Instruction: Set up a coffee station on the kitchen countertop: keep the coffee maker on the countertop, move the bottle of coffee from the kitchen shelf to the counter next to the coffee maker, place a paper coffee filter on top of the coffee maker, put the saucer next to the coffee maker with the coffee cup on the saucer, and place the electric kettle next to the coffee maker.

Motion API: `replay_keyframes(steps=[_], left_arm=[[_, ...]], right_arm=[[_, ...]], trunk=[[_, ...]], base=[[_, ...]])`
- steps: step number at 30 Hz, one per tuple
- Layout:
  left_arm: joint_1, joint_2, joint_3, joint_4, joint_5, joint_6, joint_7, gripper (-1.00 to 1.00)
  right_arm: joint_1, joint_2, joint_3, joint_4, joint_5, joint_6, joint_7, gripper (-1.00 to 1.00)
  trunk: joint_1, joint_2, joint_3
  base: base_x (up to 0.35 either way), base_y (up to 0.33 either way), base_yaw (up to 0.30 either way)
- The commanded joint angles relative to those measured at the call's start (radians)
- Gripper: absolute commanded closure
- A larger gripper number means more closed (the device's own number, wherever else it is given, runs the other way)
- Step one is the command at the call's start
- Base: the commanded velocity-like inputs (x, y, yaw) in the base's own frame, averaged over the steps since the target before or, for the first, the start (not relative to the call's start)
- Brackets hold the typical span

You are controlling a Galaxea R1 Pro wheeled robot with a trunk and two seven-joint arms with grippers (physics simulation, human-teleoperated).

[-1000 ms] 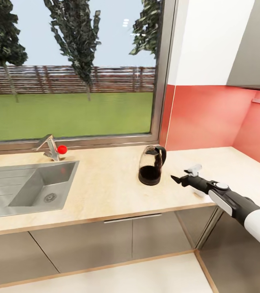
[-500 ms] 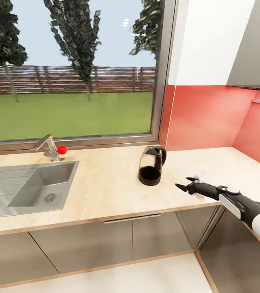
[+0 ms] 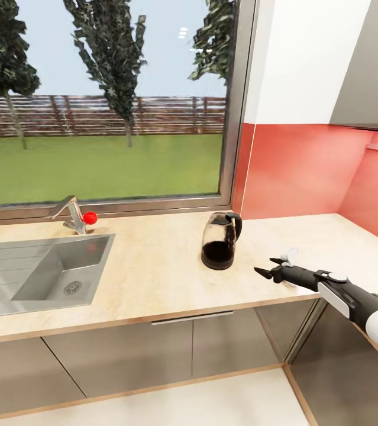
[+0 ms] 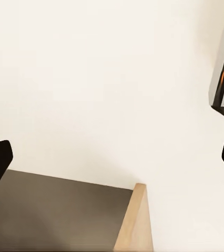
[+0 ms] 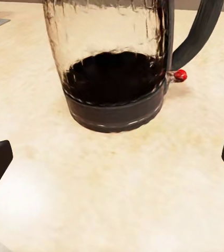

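The electric kettle (image 3: 219, 242), dark and see-through with a black base, stands upright on the countertop (image 3: 153, 278) right of the sink. Its black loop handle is turned away from the sink. My right gripper (image 3: 266, 265) hovers low over the counter just right of the kettle, open and holding nothing, fingers pointing at it. In the right wrist view the kettle (image 5: 114, 68) fills the space ahead, apart from the open gripper (image 5: 113, 160). My left gripper (image 4: 113, 163) is open over pale floor, beside a dark cabinet panel.
A steel sink (image 3: 41, 275) and a faucet (image 3: 70, 214) with a red knob take up the counter's left end. A large window runs behind. A red backsplash and a grey upper cabinet (image 3: 372, 65) close off the right corner, where the counter turns.
My right gripper has dropped lower toward the counter, drawn back slightly to the right and rolled. The kettle has not moved.
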Motion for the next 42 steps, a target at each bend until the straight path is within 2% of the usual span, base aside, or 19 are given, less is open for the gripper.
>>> replay_keyframes(steps=[1, 13, 30, 38, 42], left_arm=[[-0.001, -0.001, -0.009, 0.002, 0.01, 0.001, 0.001, -1.0], [0.0, -0.004, -0.008, 0.002, 0.01, 0.005, 0.002, -1.0], [0.0, -0.005, -0.006, 0.002, 0.012, 0.005, 0.003, -1.0], [0.0, -0.005, -0.007, 0.002, 0.011, 0.005, 0.002, -1.0], [0.0, -0.006, -0.007, 0.002, 0.011, 0.005, 0.003, -1.0]], right_arm=[[-0.002, -0.001, 0.009, 0.0, -0.007, -0.006, 0.0, -1.0], [-0.002, -0.001, 0.009, 0.002, -0.005, -0.006, 0.0, -1.0], [-0.002, -0.006, 0.005, 0.004, -0.007, -0.006, 0.0, -1.0], [-0.002, -0.008, 0.004, 0.003, -0.007, -0.006, -0.001, -1.0], [-0.002, -0.019, -0.001, 0.005, -0.008, -0.006, -0.001, -1.0]], trunk=[[0.001, -0.002, -0.002], [0.001, -0.002, -0.002], [0.001, -0.002, -0.002], [0.001, -0.002, -0.002], [0.001, -0.002, -0.002]], base=[[0.0, 0.0, 0.0], [0.159, 0.0, 0.0], [0.025, 0.0, 0.0], [0.266, 0.0, 0.0], [0.139, 0.0, 0.0]])
